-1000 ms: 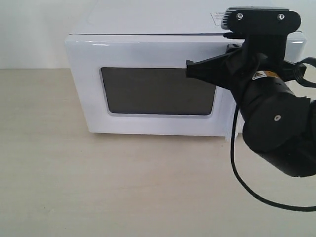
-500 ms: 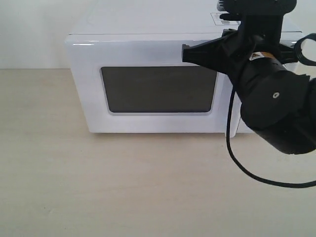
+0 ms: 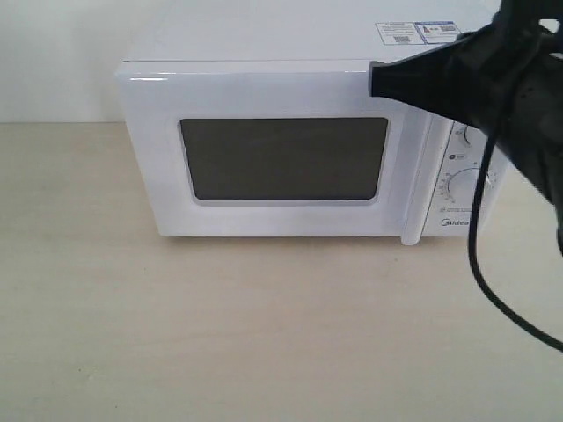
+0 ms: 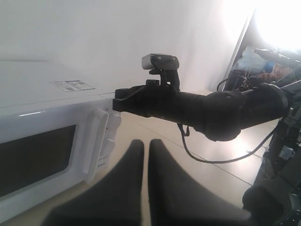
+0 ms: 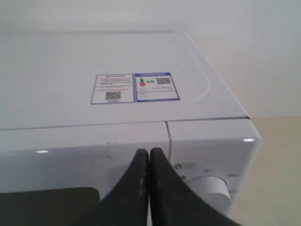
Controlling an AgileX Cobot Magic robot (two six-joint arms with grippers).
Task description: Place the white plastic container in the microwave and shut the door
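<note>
Surface: pale wooden table (image 3: 264, 334), plain white wall behind.
Microwave (image 3: 264, 88): stands on the table, door (image 3: 281, 158) looks fully shut.
Container: not visible in any view; maybe inside, I cannot tell.
Right gripper (image 5: 149, 162): jaws clenched, holding nothing, tip near the door's upper corner by the handle (image 3: 413, 176).
Left gripper (image 4: 145, 155): jaws nearly together, empty, away from the microwave.
Advice: I judge the closing step almost complete; push flat near the handle, then pull straight back, keeping the cable (image 3: 493, 290) away from the dials (image 3: 464, 185).
Writing: "Midea" under the dials; top stickers (image 5: 136, 87) carry codes, text too small.
</note>
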